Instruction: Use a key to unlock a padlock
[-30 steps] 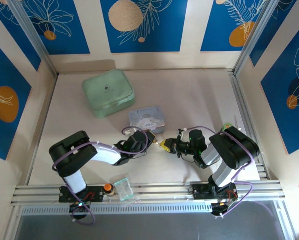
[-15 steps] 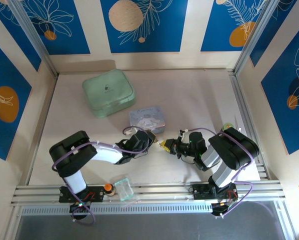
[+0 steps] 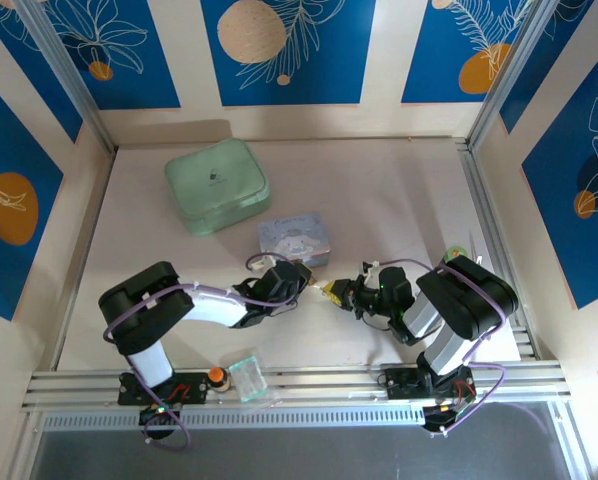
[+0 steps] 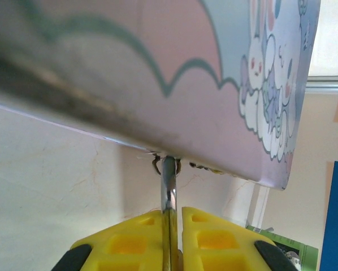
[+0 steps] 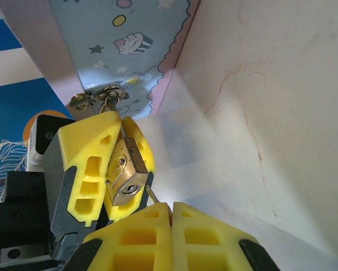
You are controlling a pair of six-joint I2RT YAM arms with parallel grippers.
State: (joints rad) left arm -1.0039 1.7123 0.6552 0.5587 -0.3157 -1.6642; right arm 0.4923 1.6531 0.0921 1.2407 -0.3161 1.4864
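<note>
Key held at the keyhole of a gripped padlock

The left tool (image 4: 170,216) was clenched on the tiny brass-gold padlock (image 5: 125,175), which hung by its silver shackle from the pastel cartoon tin (image 5: 141,34) just beyond its tips. The right tool (image 5: 172,210) pinched the thin pale metal key (image 5: 151,194), its tip just short of the keyhole. Both pieces looked light, stiff and slippery, so gripping their flat faces seemed safest.

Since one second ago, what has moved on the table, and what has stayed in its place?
The right gripper, shut on the key, edged slightly right, away from the padlock, and its wrist shifted a little toward the near edge. Nothing was taken up or let go. The left gripper kept its hold on the padlock at the cartoon tin. The green tin did not move.
</note>
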